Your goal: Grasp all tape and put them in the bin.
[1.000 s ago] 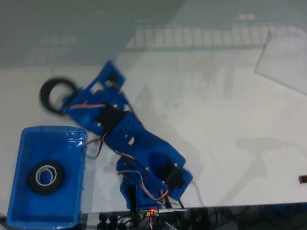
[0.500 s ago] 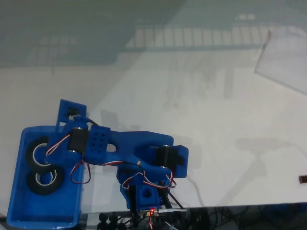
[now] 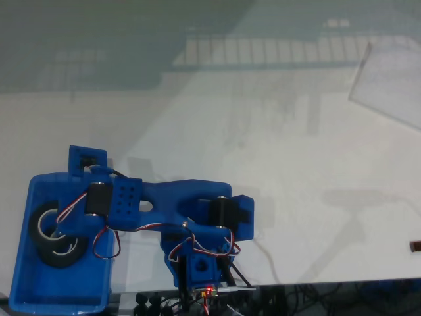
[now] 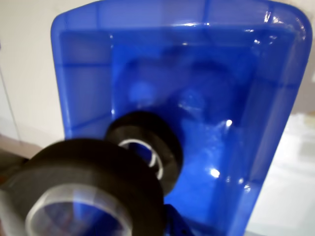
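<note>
The blue bin (image 3: 59, 289) sits at the lower left of the fixed view, and my blue arm reaches over its right wall. One black tape roll (image 3: 66, 255) with a pale core lies on the bin floor. A second tape roll (image 3: 39, 224) hangs just above it, partly overlapping it, with my gripper (image 3: 60, 220) opening to let it go. The fingers are mostly hidden under the wrist. In the wrist view the upper tape roll (image 4: 98, 162) looms large and blurred at the lower left, the lying roll (image 4: 162, 135) sits behind it, and the bin's walls (image 4: 78, 73) surround both.
A clear plastic sheet (image 3: 388, 79) lies at the far right of the white table. A small dark object (image 3: 416, 246) sits at the right edge. The arm's base and cables (image 3: 210, 289) occupy the front edge beside the bin.
The arm swung from the table left of centre down over the bin, carrying the tape roll. In the last half second the roll moved lower and further left, onto the roll lying there.
</note>
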